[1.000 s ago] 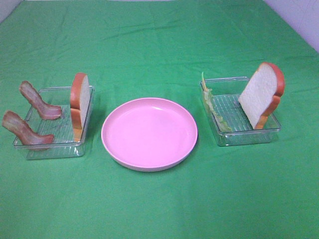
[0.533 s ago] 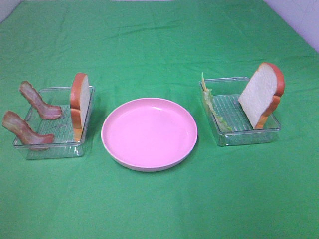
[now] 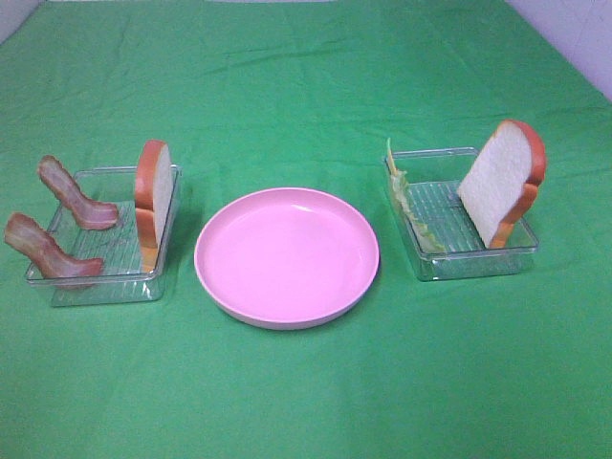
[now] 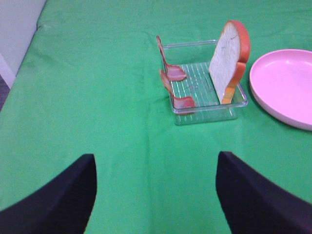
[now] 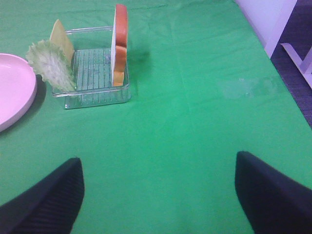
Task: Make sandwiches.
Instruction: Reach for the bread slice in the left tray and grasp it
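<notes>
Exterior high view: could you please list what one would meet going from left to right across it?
Two bacon strips → left bread slice, standing on edge → pink plate → lettuce leaf → right bread slice, leaning.

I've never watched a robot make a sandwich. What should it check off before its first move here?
1. Pink plate has nothing on it: ok.
2. Left bread slice stands on edge in the left tray, with bacon strips at the other side: ok.
3. Right bread slice leans in the right tray: ok.
4. Lettuce leaf and cheese slice stand at that tray's plate side: ok.
5. Left gripper open, holding nothing: ok.
6. Right gripper open, holding nothing: ok.
</notes>
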Controlling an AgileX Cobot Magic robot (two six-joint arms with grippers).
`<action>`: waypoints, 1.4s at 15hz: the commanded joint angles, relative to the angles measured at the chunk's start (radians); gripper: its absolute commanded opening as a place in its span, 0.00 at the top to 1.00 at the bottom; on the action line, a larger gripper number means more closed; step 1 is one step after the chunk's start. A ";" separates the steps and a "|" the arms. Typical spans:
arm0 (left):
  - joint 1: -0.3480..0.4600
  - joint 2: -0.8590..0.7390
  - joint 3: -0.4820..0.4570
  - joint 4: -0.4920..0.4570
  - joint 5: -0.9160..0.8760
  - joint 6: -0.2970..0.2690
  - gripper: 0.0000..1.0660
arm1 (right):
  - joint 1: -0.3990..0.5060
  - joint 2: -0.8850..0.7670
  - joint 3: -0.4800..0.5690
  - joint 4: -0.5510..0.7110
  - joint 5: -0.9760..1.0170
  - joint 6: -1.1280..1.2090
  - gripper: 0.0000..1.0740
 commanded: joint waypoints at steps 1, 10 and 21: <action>0.000 0.062 -0.045 -0.013 -0.115 -0.007 0.38 | 0.001 -0.006 0.004 -0.006 -0.013 0.010 0.25; 0.000 0.962 -0.529 -0.206 -0.037 0.032 0.32 | 0.001 -0.006 0.004 -0.006 -0.013 0.010 0.25; -0.292 1.695 -0.908 -0.075 0.123 -0.183 0.23 | 0.001 -0.006 0.004 -0.006 -0.013 0.010 0.25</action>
